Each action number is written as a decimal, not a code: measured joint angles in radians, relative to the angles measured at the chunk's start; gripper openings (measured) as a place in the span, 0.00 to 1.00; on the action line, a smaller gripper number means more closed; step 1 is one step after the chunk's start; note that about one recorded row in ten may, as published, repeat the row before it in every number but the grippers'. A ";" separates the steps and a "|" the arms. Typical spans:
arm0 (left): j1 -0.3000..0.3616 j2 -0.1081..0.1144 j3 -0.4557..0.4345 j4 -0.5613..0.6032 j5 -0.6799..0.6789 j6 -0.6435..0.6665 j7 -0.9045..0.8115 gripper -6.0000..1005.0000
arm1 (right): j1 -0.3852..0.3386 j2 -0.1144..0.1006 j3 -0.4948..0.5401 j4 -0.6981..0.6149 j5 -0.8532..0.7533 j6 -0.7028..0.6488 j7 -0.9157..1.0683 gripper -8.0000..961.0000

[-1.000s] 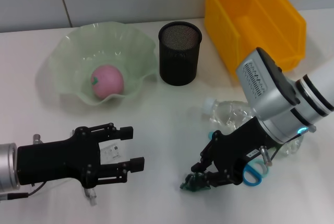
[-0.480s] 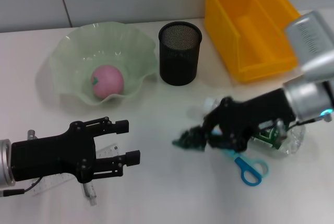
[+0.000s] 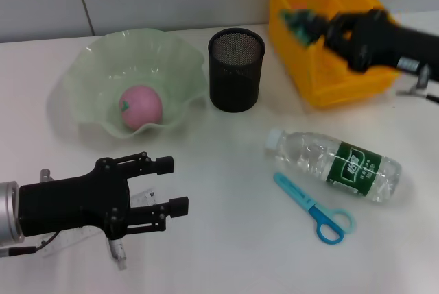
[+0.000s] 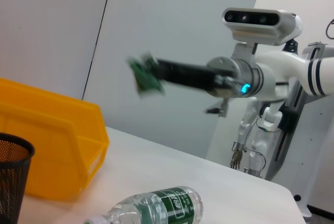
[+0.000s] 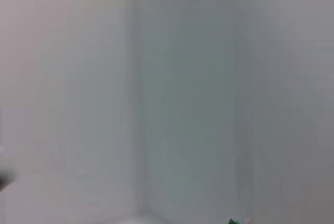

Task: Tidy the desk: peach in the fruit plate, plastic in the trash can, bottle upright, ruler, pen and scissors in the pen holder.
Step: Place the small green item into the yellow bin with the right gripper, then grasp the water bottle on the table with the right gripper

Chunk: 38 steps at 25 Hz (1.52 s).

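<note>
My right gripper [image 3: 310, 24] is shut on the green crumpled plastic [image 3: 295, 19] and holds it above the near-left corner of the yellow trash can [image 3: 322, 92]. The left wrist view shows the same plastic [image 4: 144, 77] in the air. The clear bottle [image 3: 334, 164] with a green label lies on its side. Blue scissors [image 3: 315, 210] lie in front of it. The pink peach [image 3: 141, 106] sits in the green fruit plate [image 3: 92, 61]. My left gripper [image 3: 175, 184] hovers open over the clear ruler [image 3: 143, 199]. The black mesh pen holder [image 3: 236, 68] stands upright. I cannot make out the pen.
A slim pale stick [image 3: 120, 258] pokes out under my left gripper. The left wrist view shows the trash can [image 4: 52, 145], the pen holder's rim [image 4: 11, 174] and the lying bottle [image 4: 156, 209]. Only a wall and a green scrap [image 5: 237, 220] fill the right wrist view.
My right gripper lifted the plastic off the table near the scissors and carried it up and back over the trash can. The bottle and scissors are uncovered. My left gripper barely moved.
</note>
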 joint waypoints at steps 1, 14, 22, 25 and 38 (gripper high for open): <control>0.000 0.000 0.000 0.000 0.000 0.000 0.000 0.77 | -0.004 0.004 0.018 0.042 0.087 0.084 -0.017 0.08; 0.001 -0.004 0.000 0.000 0.001 0.000 0.000 0.77 | 0.084 0.004 0.013 0.186 0.204 0.584 -0.065 0.22; 0.002 -0.004 -0.011 0.000 0.000 0.000 0.000 0.77 | 0.098 0.004 0.013 0.193 0.201 0.622 -0.065 0.58; -0.001 -0.004 -0.011 0.000 0.000 0.001 0.000 0.77 | 0.099 0.004 0.013 0.192 0.202 0.622 -0.065 0.70; -0.004 0.001 -0.011 0.002 0.000 0.004 0.000 0.77 | 0.047 -0.001 0.012 0.160 0.295 0.387 -0.013 0.76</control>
